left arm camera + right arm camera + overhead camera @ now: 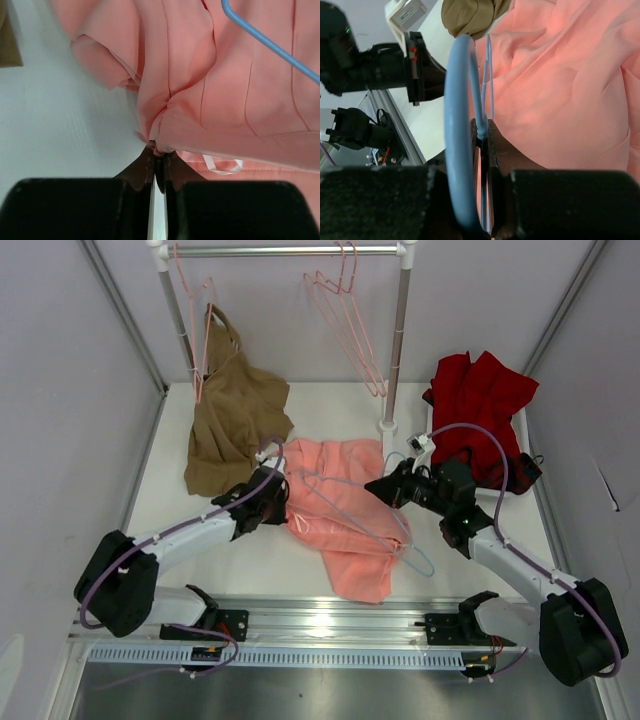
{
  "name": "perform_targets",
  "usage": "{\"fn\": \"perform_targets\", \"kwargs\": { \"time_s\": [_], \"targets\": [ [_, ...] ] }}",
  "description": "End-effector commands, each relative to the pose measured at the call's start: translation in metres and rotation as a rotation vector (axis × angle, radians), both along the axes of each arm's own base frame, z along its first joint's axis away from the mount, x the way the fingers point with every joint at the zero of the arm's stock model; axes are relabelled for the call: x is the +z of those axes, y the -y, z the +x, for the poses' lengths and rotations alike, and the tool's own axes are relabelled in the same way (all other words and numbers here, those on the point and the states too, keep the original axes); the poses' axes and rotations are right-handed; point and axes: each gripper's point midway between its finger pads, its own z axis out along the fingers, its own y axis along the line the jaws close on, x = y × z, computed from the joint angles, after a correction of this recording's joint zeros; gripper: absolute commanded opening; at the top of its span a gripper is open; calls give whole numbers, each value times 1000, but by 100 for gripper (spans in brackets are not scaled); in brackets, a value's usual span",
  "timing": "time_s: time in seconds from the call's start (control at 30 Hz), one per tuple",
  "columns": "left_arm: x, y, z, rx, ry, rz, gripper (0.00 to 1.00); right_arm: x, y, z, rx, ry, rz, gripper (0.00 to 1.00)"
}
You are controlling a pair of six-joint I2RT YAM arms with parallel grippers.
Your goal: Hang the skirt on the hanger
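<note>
1. A white table (340,405) is seen under both grippers, with a metal clothes rail (290,250) on white posts well beyond them at its far edge.
2. The soft salmon-pink skirt (350,560) is spread loosely on the table between the two grippers. It is touched by the left one only and trails back toward the arm bases.
3. A tan-brown garment (230,430) is draped from the rail down onto the table, just beyond the left gripper (272,502).
4. A dark red garment (480,400) is heaped beyond the right gripper (380,488), on its outer side.
5. Thin pink wire hangers (345,330) are hung on the rail, far ahead of both grippers.
6. The thin light blue wire hanger (454,125) is held up over the skirt. It is stretched from the right gripper across toward the left one.
7. The left gripper's jaws are pressed together on a bunched fold at the skirt's edge, and the cloth is pinched at the very fingertips.
8. The right gripper's jaws are squeezed onto the hanger's wire near its hook. The hook's loop is curved over the outside of one finger (470,150).
</note>
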Motion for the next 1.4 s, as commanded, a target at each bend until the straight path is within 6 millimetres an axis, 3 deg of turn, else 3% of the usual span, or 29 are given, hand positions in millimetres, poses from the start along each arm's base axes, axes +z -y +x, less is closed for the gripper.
{"fn": "perform_targets", "kwargs": {
  "time_s": [0.0, 0.23, 0.37, 0.6, 0.8, 1.07, 1.2, 1.37],
  "targets": [
    [14, 23, 16, -63, -41, -145, 6, 29, 1, 2, -28, 88, 44, 0],
    [0, 31, 42, -28, -174, -321, 4, 37, -5, -13, 55, 129, 79, 0],
    [-3, 32, 54, -11, -199, -353, 4, 31, -13, -24, 112, 125, 64, 0],
    [-7, 40, 64, -4, -224, -387, 4, 3, -19, -20, 87, 78, -4, 0],
    [-8, 38, 58, -20, -226, -384, 5, -36, -14, -7, 6, 29, -82, 0],
    [-19, 27, 34, -57, -236, -321, 7, -36, -4, 7, -103, 42, -87, 0],
    [-23, 18, 21, -59, -222, -262, 13, -38, -4, 8, -109, 36, -87, 0],
    [-10, 27, 11, -101, -159, -189, 27, -38, -5, 7, -110, 39, -80, 0]
  ]
}}
